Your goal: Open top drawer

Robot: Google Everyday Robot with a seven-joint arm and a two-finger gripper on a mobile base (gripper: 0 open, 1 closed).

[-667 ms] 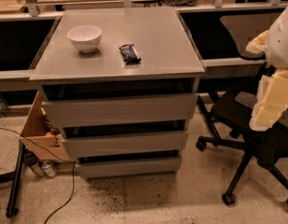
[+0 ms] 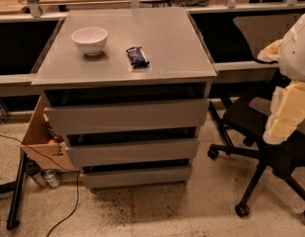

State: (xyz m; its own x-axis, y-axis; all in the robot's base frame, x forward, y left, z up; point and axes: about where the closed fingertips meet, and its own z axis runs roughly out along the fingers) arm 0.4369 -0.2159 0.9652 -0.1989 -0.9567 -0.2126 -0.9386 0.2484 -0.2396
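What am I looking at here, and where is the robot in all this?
This is one picture from the robot's only camera, looking down at a grey cabinet with three drawers. Where the camera sits on the machine is not known.

The robot has two arms. You see only part of it: the white and cream shapes at the right edge are the right arm, and its gripper, the two-fingered hand, hangs there above a black office chair. It holds nothing and is well away from the cabinet.

Its job is to open the top drawer, the uppermost grey panel. On the cabinet top stand a white bowl and a dark snack bar. A cardboard box sits on the floor at the left.
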